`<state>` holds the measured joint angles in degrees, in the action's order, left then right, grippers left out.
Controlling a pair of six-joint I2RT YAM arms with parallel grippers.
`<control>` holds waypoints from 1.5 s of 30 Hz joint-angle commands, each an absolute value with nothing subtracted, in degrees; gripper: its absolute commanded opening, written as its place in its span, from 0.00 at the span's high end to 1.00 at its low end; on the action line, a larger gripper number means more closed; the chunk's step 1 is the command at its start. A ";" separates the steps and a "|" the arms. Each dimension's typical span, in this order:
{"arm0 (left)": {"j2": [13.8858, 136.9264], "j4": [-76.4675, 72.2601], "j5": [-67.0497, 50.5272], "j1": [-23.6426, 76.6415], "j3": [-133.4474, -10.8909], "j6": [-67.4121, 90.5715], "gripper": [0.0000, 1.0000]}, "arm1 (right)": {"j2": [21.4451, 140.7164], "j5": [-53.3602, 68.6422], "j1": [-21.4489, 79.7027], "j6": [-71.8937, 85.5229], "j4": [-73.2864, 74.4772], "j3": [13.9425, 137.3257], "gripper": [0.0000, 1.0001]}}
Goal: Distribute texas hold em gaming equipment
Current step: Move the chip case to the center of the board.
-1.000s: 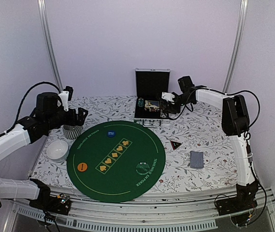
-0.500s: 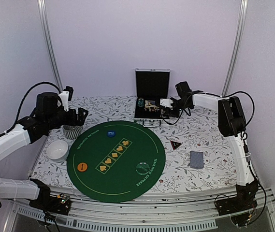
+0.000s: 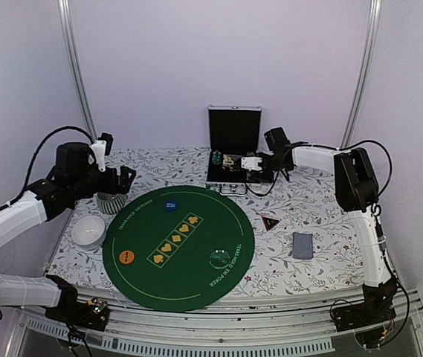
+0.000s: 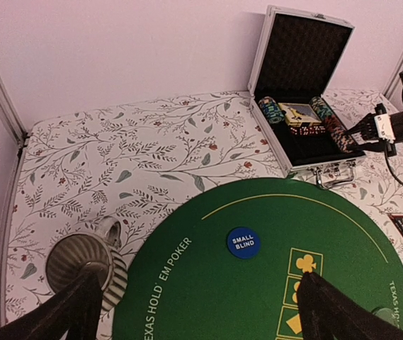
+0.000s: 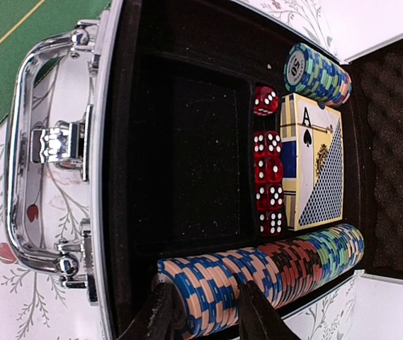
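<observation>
**Overhead and wrist views of the floral-cloth counter.** Your left claw stands wide and hangs near the far-left edge of the round green mat. In the wrist view the striped cup sits just beside one of its fingers.

Your right claw is narrow and reaches into the open metal case at the far side of the counter. Its two fingers sit astride the orange-and-blue end of the long chip row, which lies along the case's right wall. Whether the fingers press on those chips you cannot tell.

Also in the case:
- a short chip row lies at the left wall;
- a card box showing the ace of spades lies between the two rows;
- a line of red dice runs beside the box.

Three discs lie on the mat, well apart:
- a blue disc marked SMALL BLIND, toward the far side;
- an orange disc at the near left;
- a whitish disc at the near right.

On the cloth to the right of the mat rest a small dark triangle and, nearer you, a grey-blue card deck. A white bowl stands left of the mat, nearer you than the cup.
</observation>
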<state>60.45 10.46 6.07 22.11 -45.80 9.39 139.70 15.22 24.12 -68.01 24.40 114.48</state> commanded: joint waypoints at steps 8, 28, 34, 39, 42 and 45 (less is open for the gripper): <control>59.82 9.16 4.84 21.53 -44.74 8.88 0.02 | 135.76 11.95 25.88 -69.82 27.13 109.67 0.69; 59.69 9.21 4.33 21.53 -44.65 8.96 0.02 | 137.67 10.24 25.55 -69.58 25.71 112.76 0.60; 59.71 9.14 4.31 21.53 -44.65 8.96 0.02 | 139.05 9.64 25.02 -69.17 26.05 113.19 0.56; 59.68 9.14 4.35 21.53 -44.65 8.96 0.02 | 139.74 10.02 24.97 -69.61 27.69 113.17 0.56; 59.68 9.15 4.45 21.58 -44.65 8.96 0.02 | 140.04 10.38 24.97 -69.32 28.23 113.29 0.60; 59.69 9.15 4.44 21.53 -44.65 8.93 0.02 | 140.53 11.12 24.99 -69.17 29.12 113.45 0.61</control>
<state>60.40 10.13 4.93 22.11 -45.25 9.39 137.97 9.61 24.77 -69.65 24.62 112.25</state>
